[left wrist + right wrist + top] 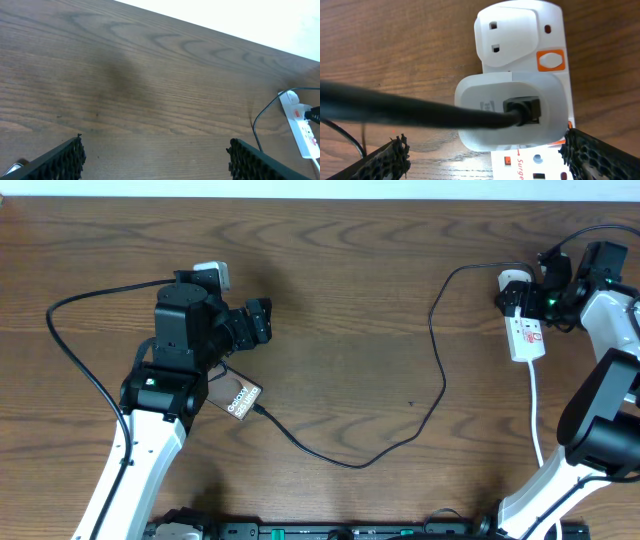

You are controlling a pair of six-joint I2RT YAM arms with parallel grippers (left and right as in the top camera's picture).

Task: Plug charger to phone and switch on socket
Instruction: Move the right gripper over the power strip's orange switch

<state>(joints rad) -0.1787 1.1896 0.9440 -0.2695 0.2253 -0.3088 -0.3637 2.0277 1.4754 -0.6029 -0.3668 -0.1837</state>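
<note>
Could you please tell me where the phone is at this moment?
In the overhead view, the phone lies flat on the table's left side, partly hidden under the left arm, with the charger's tip at its lower-right edge.

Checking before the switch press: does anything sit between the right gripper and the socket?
Yes: the white adapter, with the charger running from it, sits on the socket between the open fingers of the right gripper. The orange switch beyond it is uncovered.

slack black charger (440,370) between white socket (526,337) at right and flat brown phone (236,397) at left
</note>
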